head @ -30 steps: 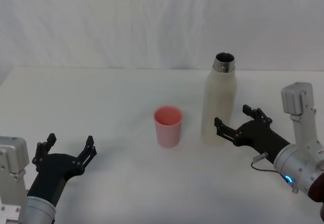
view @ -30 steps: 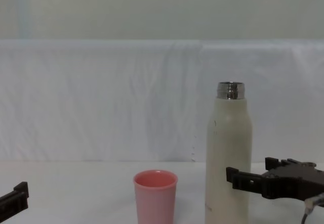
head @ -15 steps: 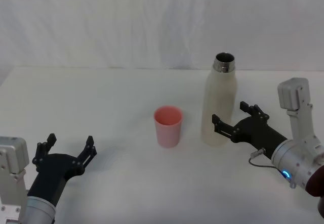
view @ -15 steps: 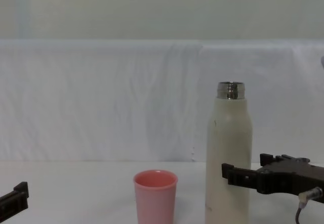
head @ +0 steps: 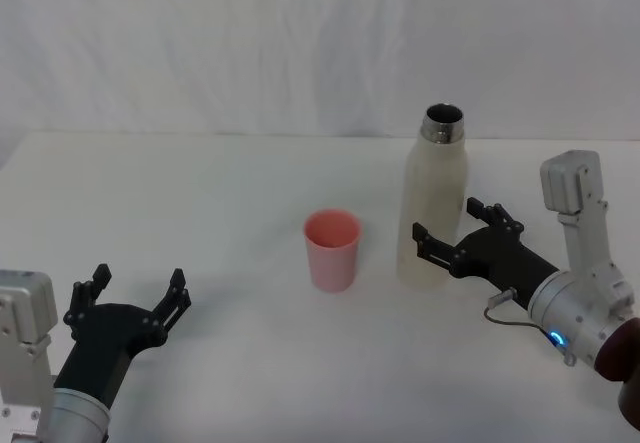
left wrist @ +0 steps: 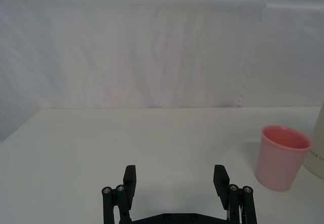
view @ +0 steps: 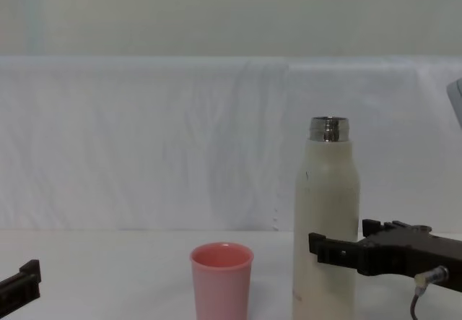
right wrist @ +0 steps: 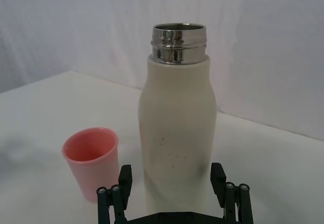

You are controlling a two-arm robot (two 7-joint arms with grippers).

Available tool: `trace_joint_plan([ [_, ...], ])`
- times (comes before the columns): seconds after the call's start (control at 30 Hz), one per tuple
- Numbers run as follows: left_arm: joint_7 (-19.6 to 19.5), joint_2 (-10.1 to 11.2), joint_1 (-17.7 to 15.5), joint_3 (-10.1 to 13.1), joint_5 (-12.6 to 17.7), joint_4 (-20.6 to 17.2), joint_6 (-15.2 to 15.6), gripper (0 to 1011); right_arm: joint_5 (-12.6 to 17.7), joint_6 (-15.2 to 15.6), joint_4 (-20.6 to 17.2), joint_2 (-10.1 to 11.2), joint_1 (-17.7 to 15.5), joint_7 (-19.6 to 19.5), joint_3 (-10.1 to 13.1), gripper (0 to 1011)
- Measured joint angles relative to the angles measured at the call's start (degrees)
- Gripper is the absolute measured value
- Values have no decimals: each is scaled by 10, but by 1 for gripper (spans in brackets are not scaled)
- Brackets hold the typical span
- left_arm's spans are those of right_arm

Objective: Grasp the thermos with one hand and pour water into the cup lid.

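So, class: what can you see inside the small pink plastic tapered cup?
The pink plastic tapered cup stands upright and open; its pink inner wall shows with nothing in it. The tall cream-white thermos beside it has a dark steel mouth, its contents hidden.

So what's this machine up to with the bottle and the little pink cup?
It is about to pick up the thermos, which stands upright with its top off on the white table. The right gripper is open, one finger on each side of the bottle's lower body, not yet closed on it. The pink cup lid stands upright just to the bottle's left, apart from it. The left gripper sits open and idle near the table's front left.
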Motion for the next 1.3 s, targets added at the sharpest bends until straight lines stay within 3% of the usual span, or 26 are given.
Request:
trace_joint_plan([
  [1.3, 0, 0, 0, 0, 0, 0, 0, 1001, 7, -25, 66, -14, 50, 15, -14, 1001],
])
